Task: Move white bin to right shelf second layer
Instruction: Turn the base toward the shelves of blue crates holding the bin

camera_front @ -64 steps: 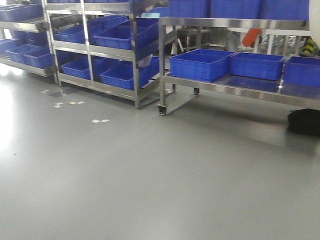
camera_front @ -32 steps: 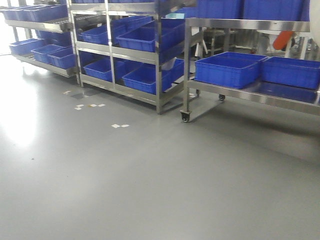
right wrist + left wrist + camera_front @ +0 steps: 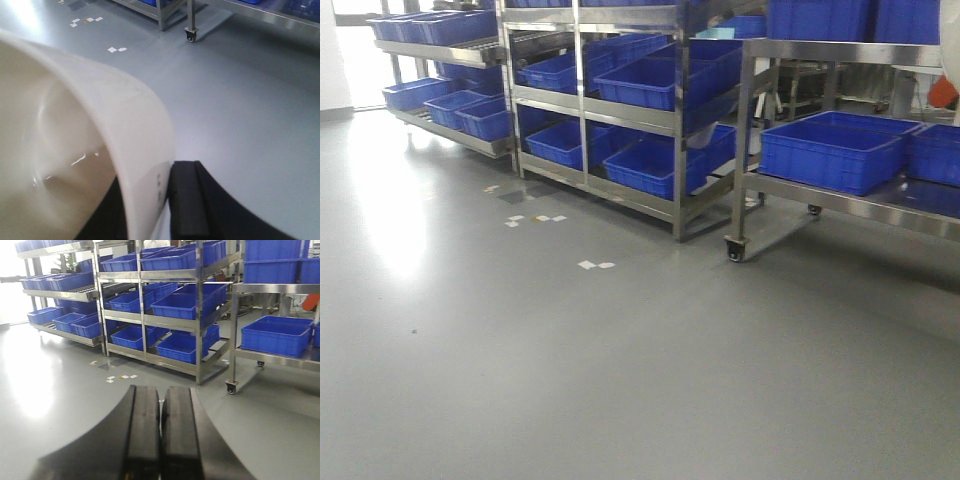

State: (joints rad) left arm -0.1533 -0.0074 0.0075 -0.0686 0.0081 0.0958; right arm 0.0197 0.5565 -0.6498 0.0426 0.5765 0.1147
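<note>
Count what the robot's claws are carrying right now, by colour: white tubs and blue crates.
White bin: 1, its wall pinched in the right claw
Blue crates: 0 carried; they sit on steel racks, and the left claw is shut on nothing
Total carried: 1

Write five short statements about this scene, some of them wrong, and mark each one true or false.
1. Blue crates sit on the racks. True.
2. The right end effector grips the white bin by its wall. True.
3. The left end effector holds a blue crate. False: it is shut on nothing.
4. The white bin sits on a rack. False: it hangs over the floor.
5. White scraps lie on the floor. True.
</note>
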